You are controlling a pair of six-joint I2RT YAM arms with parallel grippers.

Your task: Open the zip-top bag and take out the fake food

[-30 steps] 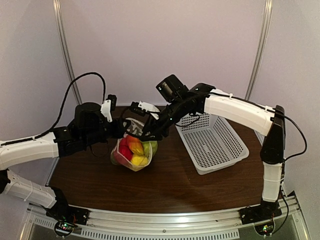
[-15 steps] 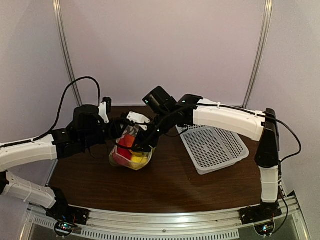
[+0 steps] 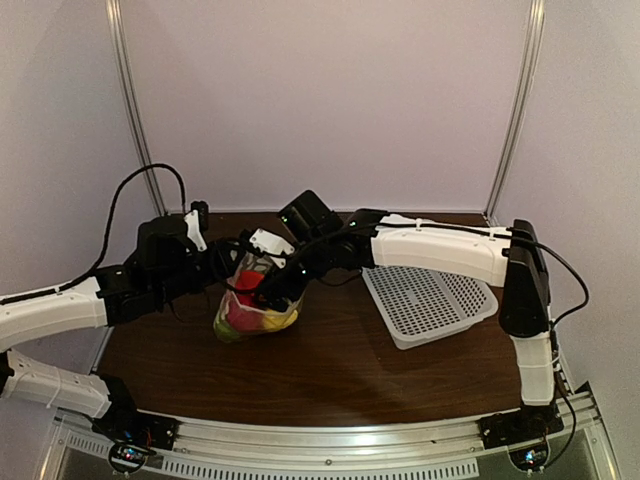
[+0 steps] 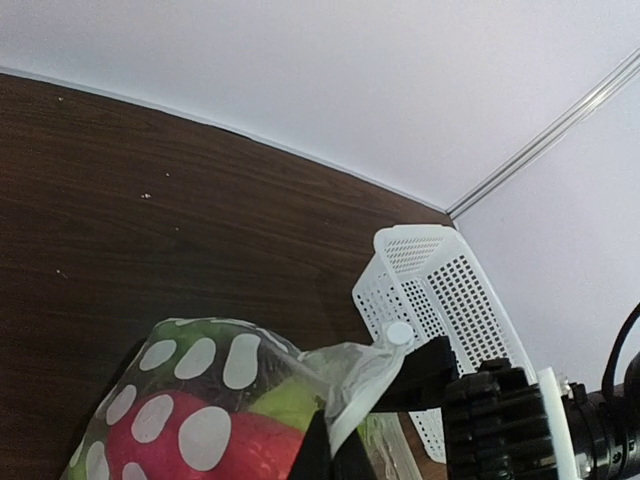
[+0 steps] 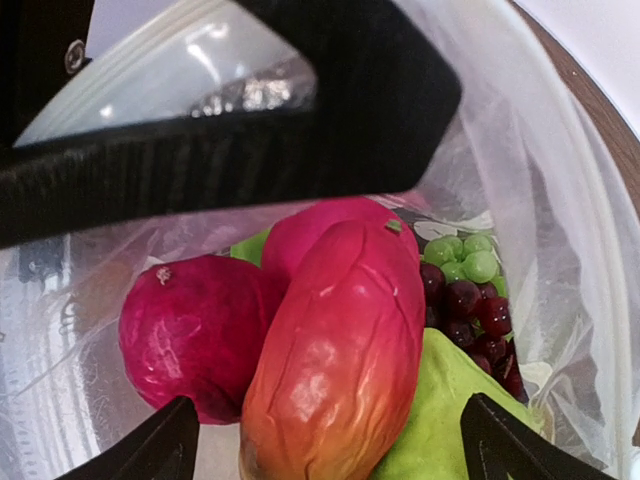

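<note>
The left gripper (image 4: 328, 455) is pinching the upper edge of the zip-top bag (image 3: 250, 310) and holding its mouth up, while the right gripper (image 5: 325, 455) is reaching down into that mouth with its jaws spread wide, one finger on each side of a long orange-red fruit. The bag is sitting left of centre on the dark wooden table (image 3: 350, 370), apart from the white perforated basket (image 3: 430, 300) lying to its right.

The opening step is looking done: the seal is parted far enough for the right arm's fingers to be working inside the plastic. The removal is looking barely begun. The fake food (image 5: 335, 340) is crowding the bag's bottom, with the orange-red piece on top, a dark red piece to its left, a green piece beneath it, and purple and green grape bunches tucked behind to the right. No piece is showing outside the bag, and nothing is gripped between the right fingers yet.

What is remaining, by this view, is the whole unloading: closing on the top fruit, lifting it clear of the film, and repeating for each piece while the left arm is keeping the mouth held open.
</note>
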